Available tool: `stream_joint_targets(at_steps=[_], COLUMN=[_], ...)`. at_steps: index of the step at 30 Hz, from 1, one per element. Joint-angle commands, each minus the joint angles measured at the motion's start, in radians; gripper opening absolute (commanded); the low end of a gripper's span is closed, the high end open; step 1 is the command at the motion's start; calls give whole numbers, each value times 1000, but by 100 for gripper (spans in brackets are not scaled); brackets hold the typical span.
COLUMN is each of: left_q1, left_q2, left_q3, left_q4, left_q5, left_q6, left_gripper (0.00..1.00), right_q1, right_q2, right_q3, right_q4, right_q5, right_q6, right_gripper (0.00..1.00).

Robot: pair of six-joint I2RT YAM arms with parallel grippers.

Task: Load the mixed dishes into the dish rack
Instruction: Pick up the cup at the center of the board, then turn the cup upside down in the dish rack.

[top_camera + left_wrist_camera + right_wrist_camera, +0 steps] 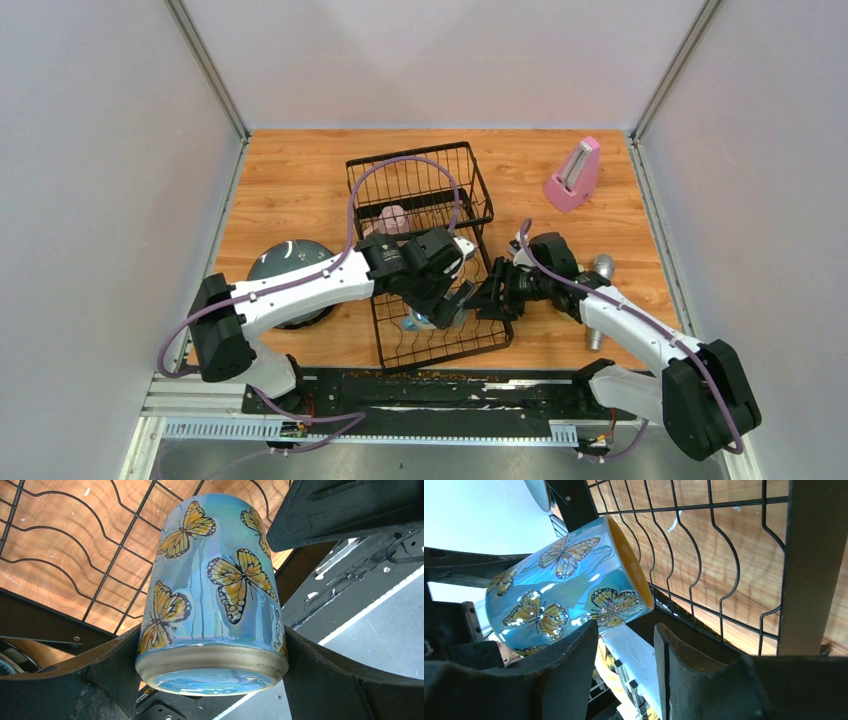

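On the wooden counter (300, 170), the left claw (437, 305) grasps the blue mug (215, 590) above the low tray of the dish rack (470, 215), toward the near edge. The right claw (495, 297) is released and empty. I would lower the mug slowly and seat it between wires.

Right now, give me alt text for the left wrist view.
A blue mug with orange butterflies is clamped near its base between the black fingers of the left tool, tilted over the wavy wire slots of the dish rack. The wooden table shows through the wires.

Both arms stretched inward; left gripper (212, 660) clamping blue mug (215, 580); right gripper (625, 645) jaws parted
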Motion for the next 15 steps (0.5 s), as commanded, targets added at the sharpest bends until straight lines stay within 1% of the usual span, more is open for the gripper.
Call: stream_joint_targets(at_steps=[1,3,7,10,12,13,15], left_q1=[6,6,6,5,7,6,6], left_q2=[12,31,81,128,144,147,152], left_q3=[84,101,150,178,189,192,194], left_q4=[5,-10,-63,-95,-107,-108,-107], left_q5=[6,5,-22,-18,-17,-17,-22], left_q6=[37,45,67,86,90,92,92], left_gripper=[15,18,30,36,42,48,56], right_q1=[29,34,41,50,53,54,56], right_q2=[24,34,51,57,63,65,67], right_q3=[35,35,38,34,32,32,29], right_q4=[25,31,39,45,46,46,46], right_q5=[39,51,63,76,77,79,85], right_q6=[-23,-21,-19,-16,-17,-19,-20], right_gripper=[44,43,42,42,42,43,43])
